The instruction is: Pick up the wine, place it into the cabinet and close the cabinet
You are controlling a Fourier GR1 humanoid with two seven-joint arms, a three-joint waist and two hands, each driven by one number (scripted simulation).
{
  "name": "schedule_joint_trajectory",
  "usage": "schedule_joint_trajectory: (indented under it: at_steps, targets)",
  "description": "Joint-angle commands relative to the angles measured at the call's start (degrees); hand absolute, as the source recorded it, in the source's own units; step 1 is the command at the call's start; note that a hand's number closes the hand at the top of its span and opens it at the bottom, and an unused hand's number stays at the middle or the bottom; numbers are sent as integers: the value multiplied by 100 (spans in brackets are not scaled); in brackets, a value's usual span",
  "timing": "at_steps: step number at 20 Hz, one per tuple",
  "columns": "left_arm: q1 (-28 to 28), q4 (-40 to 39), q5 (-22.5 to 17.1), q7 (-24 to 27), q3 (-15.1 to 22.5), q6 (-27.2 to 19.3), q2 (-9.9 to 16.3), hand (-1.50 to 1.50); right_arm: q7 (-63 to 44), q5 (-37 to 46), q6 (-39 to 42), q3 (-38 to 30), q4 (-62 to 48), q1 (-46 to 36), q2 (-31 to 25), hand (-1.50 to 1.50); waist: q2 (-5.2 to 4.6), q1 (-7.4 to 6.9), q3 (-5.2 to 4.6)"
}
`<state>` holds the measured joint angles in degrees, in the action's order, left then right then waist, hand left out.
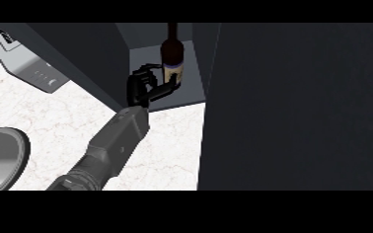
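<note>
In the upper middle of the frame, the left hand curls round the upright wine bottle, which stands just right of it inside the cabinet.

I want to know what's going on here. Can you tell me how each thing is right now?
Wine bottle: upright, inside the cabinet.
Cabinet: open, its door swung out at the right.
Left hand: fingers curled round the bottle's lower part.
Right hand: not in view.
Grey appliance: on the counter, left of the cabinet.
</note>
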<state>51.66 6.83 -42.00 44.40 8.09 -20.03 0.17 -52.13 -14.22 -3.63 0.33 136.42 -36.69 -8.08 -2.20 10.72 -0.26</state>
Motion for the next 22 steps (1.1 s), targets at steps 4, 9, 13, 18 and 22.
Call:
schedule_joint_trajectory:
  at_steps: [4,9,13,18,22]
  targets:
    - [322,89,-149,-257,158,-320,-17,150,7,-78,10,-49,19,9,-3,-150,-8,42,-2]
    - [730,107,-269,-472,153,-560,-17,150,122,-119,78,-143,132,208,-9,-150,-17,9,8]
    - [988,83,-313,-628,215,-839,-17,150,194,-247,246,-219,56,347,-77,-150,-20,0,17]
    - [1104,-35,-287,-580,216,-774,-17,150,306,-202,251,-360,55,475,-78,-150,-51,-131,19]
    - [1274,-134,-375,-911,148,-748,-17,150,368,-125,258,-238,105,584,-4,-150,-60,-147,17]
